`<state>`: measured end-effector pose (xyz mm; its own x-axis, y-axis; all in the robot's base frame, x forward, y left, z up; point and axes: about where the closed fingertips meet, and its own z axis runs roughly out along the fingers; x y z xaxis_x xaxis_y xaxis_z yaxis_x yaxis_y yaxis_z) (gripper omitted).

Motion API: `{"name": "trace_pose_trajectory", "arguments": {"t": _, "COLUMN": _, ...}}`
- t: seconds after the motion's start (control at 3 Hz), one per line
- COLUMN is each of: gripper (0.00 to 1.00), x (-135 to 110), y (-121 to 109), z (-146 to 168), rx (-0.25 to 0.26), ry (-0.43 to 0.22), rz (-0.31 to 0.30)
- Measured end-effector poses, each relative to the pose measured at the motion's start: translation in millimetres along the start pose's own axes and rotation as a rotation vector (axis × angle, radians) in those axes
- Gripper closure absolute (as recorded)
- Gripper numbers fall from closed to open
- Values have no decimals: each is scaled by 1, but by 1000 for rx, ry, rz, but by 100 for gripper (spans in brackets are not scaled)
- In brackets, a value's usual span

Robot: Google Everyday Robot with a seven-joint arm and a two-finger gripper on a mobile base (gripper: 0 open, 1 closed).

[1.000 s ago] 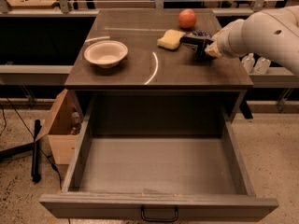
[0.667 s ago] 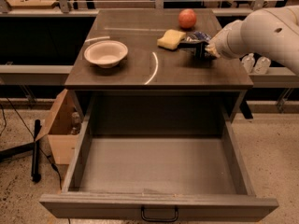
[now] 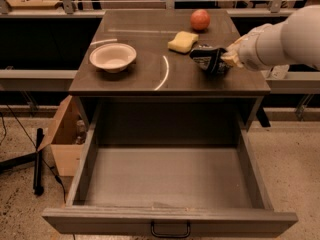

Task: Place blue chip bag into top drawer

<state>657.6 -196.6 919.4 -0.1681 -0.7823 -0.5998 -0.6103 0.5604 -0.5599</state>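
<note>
The blue chip bag (image 3: 204,58), crinkled dark foil with white lettering, is at the right side of the cabinet top (image 3: 150,79), just in front of the yellow sponge (image 3: 182,41). My gripper (image 3: 223,59) comes in from the right on the white arm and is shut on the bag's right end. The top drawer (image 3: 80,184) is pulled fully open below, with nothing in it. Its dark handle (image 3: 170,230) is centred on the front panel.
A white bowl (image 3: 113,57) sits on the left of the top and a red-orange round fruit (image 3: 200,19) at the back. A cardboard box (image 3: 62,139) and a black pole (image 3: 38,159) stand on the floor left of the drawer.
My gripper and the blue chip bag have moved together toward the front edge of the cabinet top, away from the sponge. The drawer, bowl, sponge and fruit have not moved.
</note>
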Motion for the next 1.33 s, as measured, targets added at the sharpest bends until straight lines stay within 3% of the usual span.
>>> {"name": "trace_pose_trajectory", "arguments": {"t": 0.33, "gripper": 100, "x": 5, "y": 33, "z": -38, "rx": -99, "ry": -33, "rz": 43}}
{"name": "trace_pose_trajectory", "arguments": {"t": 1.0, "gripper": 100, "x": 30, "y": 115, "z": -112, "rx": -392, "ry": -133, "rz": 138}}
{"name": "trace_pose_trajectory", "arguments": {"t": 1.33, "gripper": 100, "x": 39, "y": 149, "z": -130, "rx": -507, "ry": -90, "rz": 141}}
